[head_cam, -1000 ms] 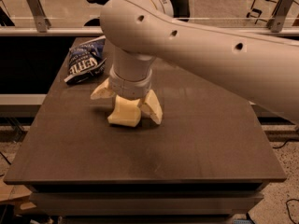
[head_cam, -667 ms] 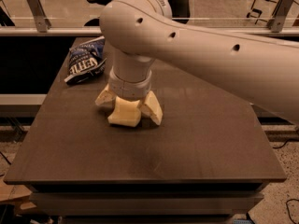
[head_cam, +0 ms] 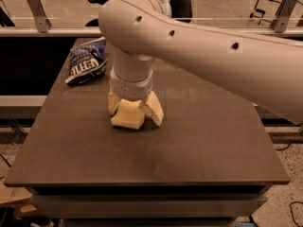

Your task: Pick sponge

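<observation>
The sponge (head_cam: 127,115), a pale yellow foam block, lies on the dark table (head_cam: 203,141) near its middle. My gripper (head_cam: 133,109) comes straight down on it from the big white arm (head_cam: 199,46). Its two pale fingers (head_cam: 154,109) stand on either side of the sponge and are closing in on its left and right sides. The sponge's lower edge rests on the table. The wrist hides the sponge's back part.
A blue crinkled chip bag (head_cam: 86,62) lies at the table's back left, a short way from the gripper. A rail with metal posts (head_cam: 35,6) runs behind the table. The table's front edge (head_cam: 142,182) is near the camera.
The gripper's left finger has moved in toward the sponge, and the fingers are still closing in on its sides. The sponge has stayed in place on the table.
</observation>
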Robot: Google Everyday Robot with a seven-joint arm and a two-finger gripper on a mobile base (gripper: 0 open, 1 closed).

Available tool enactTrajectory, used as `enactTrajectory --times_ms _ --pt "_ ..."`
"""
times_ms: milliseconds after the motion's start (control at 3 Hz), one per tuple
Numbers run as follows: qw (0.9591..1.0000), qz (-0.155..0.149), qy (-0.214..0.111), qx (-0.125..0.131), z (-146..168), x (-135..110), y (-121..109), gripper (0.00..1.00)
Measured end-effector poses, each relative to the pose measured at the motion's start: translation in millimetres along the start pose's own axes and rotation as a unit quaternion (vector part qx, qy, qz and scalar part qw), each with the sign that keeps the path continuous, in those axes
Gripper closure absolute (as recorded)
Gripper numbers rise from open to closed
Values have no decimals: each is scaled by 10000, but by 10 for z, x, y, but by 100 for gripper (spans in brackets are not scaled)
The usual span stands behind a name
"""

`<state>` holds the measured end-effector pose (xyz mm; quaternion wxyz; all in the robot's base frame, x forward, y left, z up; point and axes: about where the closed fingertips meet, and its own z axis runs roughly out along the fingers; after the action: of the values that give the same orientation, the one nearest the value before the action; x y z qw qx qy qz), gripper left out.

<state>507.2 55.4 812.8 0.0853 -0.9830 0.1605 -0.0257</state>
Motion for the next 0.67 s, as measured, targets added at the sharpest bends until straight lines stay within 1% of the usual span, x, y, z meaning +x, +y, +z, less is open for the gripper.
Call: enactTrajectory --times_ms 333,667 --pt "10000 0 1 -1 -37 1 -6 84" --pt "10000 2 3 -2 -78 3 -11 100"
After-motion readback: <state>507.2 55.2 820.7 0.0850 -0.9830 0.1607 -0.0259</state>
